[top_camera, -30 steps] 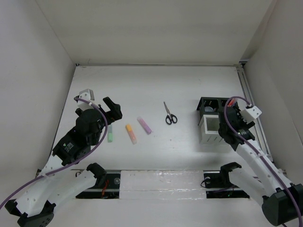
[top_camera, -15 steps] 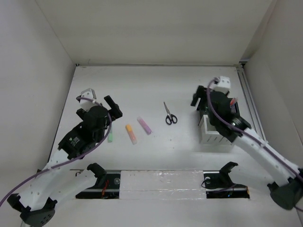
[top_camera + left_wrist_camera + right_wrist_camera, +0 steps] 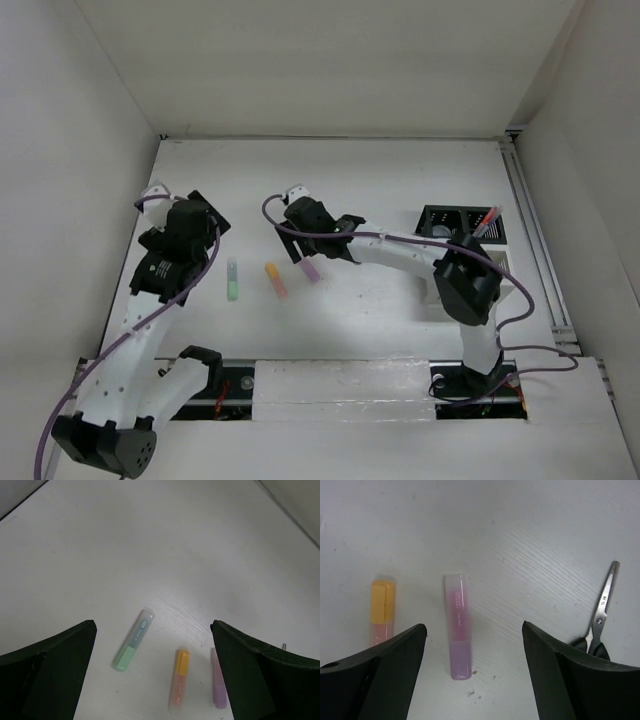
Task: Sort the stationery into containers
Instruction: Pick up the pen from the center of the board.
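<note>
Bright even light, faint soft shadows, mild glare on white table [image 3: 400,180], wrist views slightly soft

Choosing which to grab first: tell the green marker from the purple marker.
Colour: the green marker is pale green, the purple marker lilac. Pose: from above, the green marker points straight away from the arms; the purple marker slants. Position: the purple marker shows between the open right gripper's fingers in its wrist view; the green marker lies apart from it. Both are stubby, flat on the table.

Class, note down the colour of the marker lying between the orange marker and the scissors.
Purple marker; the right wrist view shows it best.
</note>
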Action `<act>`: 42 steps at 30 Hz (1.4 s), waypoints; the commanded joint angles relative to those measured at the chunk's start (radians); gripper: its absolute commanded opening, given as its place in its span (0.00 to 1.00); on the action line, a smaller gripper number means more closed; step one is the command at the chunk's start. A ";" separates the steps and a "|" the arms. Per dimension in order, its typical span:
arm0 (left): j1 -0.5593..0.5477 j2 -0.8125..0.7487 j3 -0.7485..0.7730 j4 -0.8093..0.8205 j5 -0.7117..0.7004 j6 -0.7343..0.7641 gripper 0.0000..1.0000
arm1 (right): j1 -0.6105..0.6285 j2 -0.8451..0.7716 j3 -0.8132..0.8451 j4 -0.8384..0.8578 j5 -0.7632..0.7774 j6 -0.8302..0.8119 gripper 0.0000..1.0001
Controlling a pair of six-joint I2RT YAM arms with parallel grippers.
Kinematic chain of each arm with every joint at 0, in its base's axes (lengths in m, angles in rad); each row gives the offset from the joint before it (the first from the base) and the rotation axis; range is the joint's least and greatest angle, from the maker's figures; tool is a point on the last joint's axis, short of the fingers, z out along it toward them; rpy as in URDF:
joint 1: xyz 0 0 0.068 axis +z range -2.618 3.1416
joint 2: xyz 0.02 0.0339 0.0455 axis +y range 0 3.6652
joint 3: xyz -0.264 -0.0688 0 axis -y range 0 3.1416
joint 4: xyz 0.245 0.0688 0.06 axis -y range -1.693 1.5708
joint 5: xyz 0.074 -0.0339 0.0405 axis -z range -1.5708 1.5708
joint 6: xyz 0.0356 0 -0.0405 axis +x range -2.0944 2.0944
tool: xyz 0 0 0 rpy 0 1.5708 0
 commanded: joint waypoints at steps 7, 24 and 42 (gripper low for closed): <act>0.005 -0.060 0.010 0.034 0.029 0.028 0.99 | 0.004 0.138 0.162 -0.060 -0.079 -0.043 0.82; 0.005 -0.077 0.010 0.054 0.051 0.046 0.99 | 0.004 0.307 0.256 -0.088 -0.132 -0.084 0.69; 0.005 -0.086 0.010 0.063 0.051 0.056 0.99 | -0.023 0.228 0.204 -0.007 -0.183 -0.103 0.00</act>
